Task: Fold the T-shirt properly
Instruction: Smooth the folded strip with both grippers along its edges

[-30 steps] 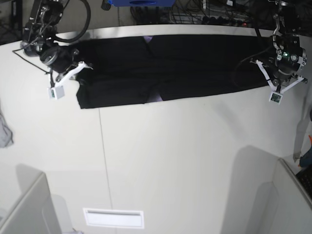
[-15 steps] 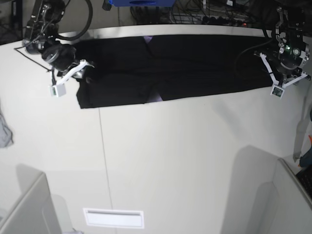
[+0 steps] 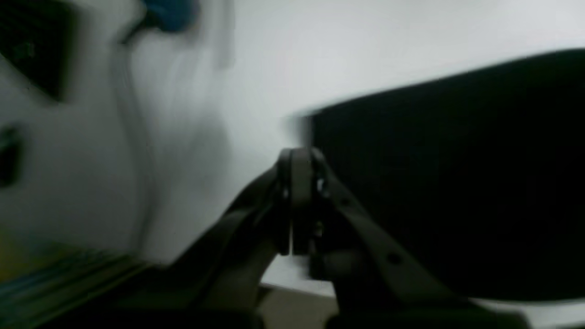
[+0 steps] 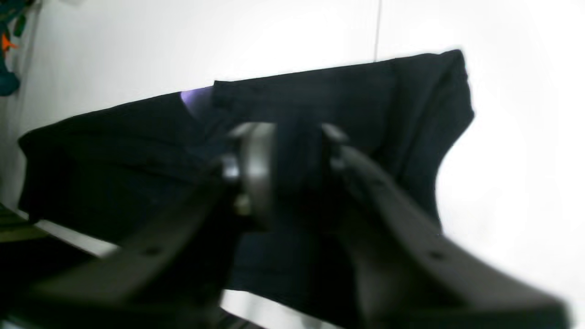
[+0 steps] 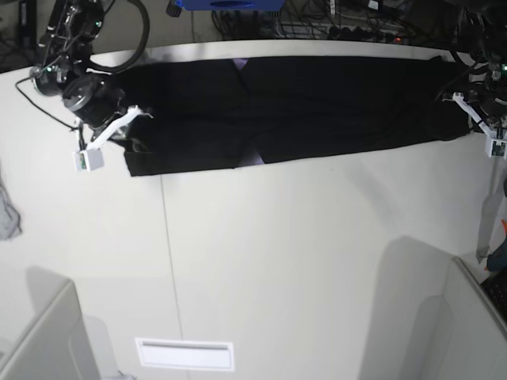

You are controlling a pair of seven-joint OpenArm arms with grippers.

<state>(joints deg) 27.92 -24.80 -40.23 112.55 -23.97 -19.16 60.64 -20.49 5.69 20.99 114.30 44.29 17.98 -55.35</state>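
Note:
The black T-shirt (image 5: 301,103) lies as a long folded band across the far part of the table, with a bit of purple print (image 5: 255,161) showing at its near edge. My left gripper (image 5: 474,119) is at the band's right end. In the blurred left wrist view it (image 3: 297,155) is shut at the corner edge of the shirt (image 3: 457,183), with no cloth between its jaws. My right gripper (image 5: 131,131) is at the band's left end. In the right wrist view its jaws (image 4: 297,132) stand apart over the black cloth (image 4: 114,160).
A small grey cloth scrap (image 5: 6,218) lies at the table's left edge. A white plate (image 5: 184,354) is set into the table near the front. Grey panels stand at the front left (image 5: 40,340) and front right (image 5: 467,332). Cables run behind the far edge.
My left gripper has moved to the right, and the shirt has stayed where it lay. My right arm has shifted slightly left and toward the front.

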